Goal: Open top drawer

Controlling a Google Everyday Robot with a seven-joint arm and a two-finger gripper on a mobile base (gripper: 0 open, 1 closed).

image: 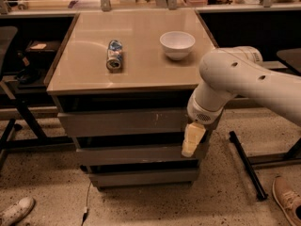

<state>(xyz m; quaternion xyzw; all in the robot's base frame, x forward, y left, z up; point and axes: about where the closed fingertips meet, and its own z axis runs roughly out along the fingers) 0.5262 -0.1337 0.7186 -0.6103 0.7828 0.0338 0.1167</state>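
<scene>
The top drawer (122, 122) is the widest grey metal front just under the beige tabletop (141, 69), with small yellowish scratch marks right of centre. It sits flush with the cabinet, closed. My gripper (192, 141), cream-coloured, hangs from the white arm (244, 79) and points down in front of the right end of the drawer fronts. Its tip is level with the middle drawer (136, 153), just below the top drawer's lower right corner. The bottom drawer (141, 176) lies beneath.
A crushed can (114, 55) lies on its side and a white bowl (177, 44) stands on the tabletop. Black stand legs (245, 166) cross the floor at right. A shoe (288, 199) is at lower right, another (16, 211) at lower left. A black frame (21, 112) stands left.
</scene>
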